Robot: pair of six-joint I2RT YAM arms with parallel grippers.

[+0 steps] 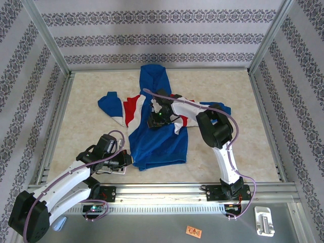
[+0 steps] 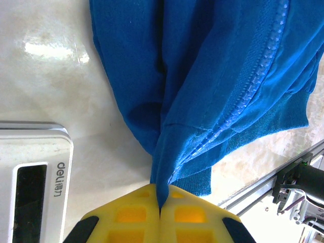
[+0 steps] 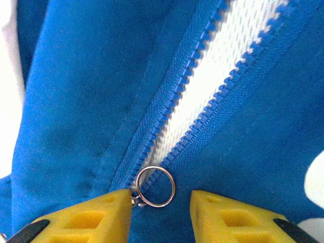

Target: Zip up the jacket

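Bare table [image 1: 243, 144] right of the jacket [image 1: 157, 147]; a white scale [image 2: 30, 172] crowds the left hand [image 2: 161, 205].

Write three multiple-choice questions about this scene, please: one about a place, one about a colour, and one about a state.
1. Where does the left gripper hold the jacket?
A. the hood
B. the bottom hem
C. a sleeve

2. What colour are the zipper teeth?
A. black
B. yellow
C. blue

3. How is the right gripper?
A. open, with the ring between its fingers
B. shut on the ring
C. shut on a sleeve

Answers:
1 B: the left wrist view shows the ribbed hem pinched in the shut gripper.
2 C: the teeth match the blue cloth beside them.
3 A: the fingers stand apart, one on either side of the metal ring.
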